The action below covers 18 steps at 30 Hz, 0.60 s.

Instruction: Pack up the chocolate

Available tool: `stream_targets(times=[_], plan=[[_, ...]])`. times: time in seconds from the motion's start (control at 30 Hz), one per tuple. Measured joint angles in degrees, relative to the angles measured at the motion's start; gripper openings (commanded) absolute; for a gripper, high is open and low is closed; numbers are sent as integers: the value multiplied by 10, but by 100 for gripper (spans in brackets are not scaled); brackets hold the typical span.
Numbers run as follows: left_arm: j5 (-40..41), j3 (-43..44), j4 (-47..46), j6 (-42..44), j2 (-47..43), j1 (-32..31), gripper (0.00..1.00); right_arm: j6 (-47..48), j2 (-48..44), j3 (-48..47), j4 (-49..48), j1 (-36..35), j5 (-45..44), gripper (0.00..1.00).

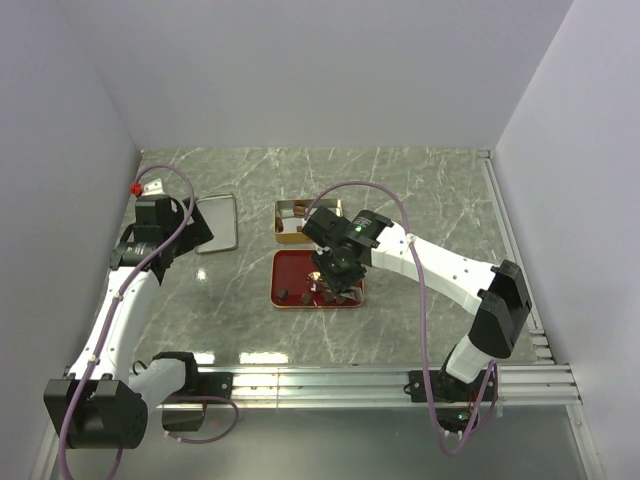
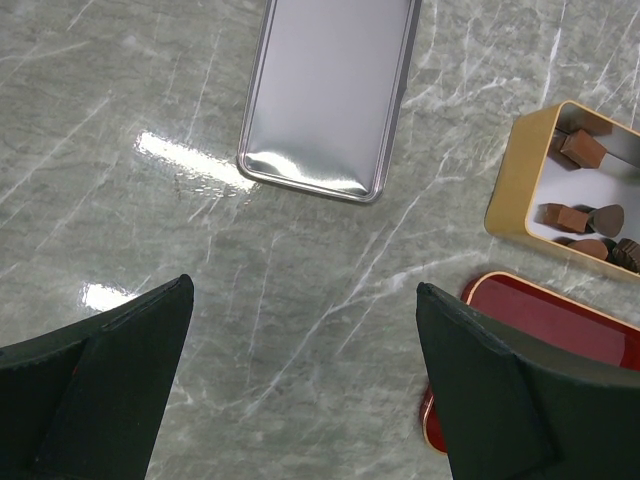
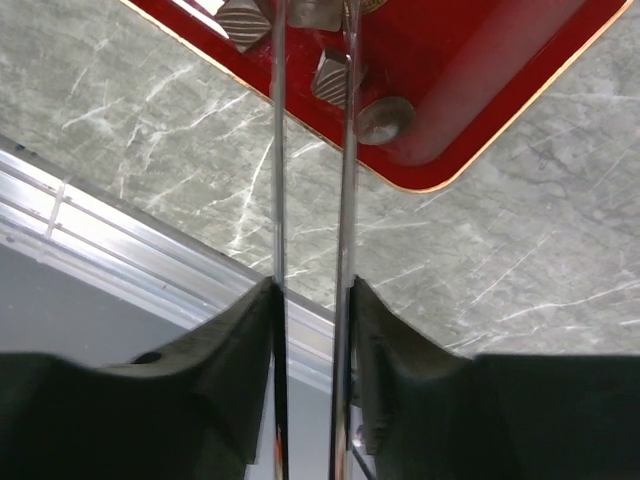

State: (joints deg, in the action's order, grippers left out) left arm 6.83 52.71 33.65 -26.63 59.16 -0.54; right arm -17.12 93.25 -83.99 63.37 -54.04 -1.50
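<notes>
The right tool (image 3: 312, 290) is clenched on the tongs (image 3: 347, 200): the two thin metal blades are pressed between its black fingers (image 3: 235, 350) and run side by side, a narrow gap between them, toward the red tray (image 3: 480, 80). In the top view this tool is seen held above the tray, over its 3 o'clock half. The chocolate (image 3: 330, 75) is found in two places. On the tray, several dark pieces are scattered along the 6 o'clock edge; in the right wrist view one ridged piece lies between the blades, close to the right blade, a round piece (image 3: 385, 118) lies just outside that blade, and another ridged piece (image 3: 245, 18) lies outside the left blade. Whether any piece is pinched by the tips cannot be told, as the tips are cut off by the frame. More brown pieces (image 2: 565, 215) are gathered in the gold box (image 2: 520, 170), which stands at 12 o'clock of the tray, just beside it. A silver lid (image 2: 330, 95) lies flat on the grey marbled worktop (image 2: 150, 100) at 9 o'clock of the box, apart from it. The left tool (image 2: 305, 370) is released, its fingers (image 2: 100, 390) spread wide above bare worktop at 6 o'clock of the lid, with nothing between them.
</notes>
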Motion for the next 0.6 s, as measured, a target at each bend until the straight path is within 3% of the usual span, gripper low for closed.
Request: stream_targets(times=[0.3, 0.6], plan=[[-2, 0, -5, 0, 8, 0, 99, 1, 1, -11, 11, 0, -12, 32], [-5, 4, -14, 0, 10, 0, 100, 3, 31, -110, 31, 14, -33, 32]])
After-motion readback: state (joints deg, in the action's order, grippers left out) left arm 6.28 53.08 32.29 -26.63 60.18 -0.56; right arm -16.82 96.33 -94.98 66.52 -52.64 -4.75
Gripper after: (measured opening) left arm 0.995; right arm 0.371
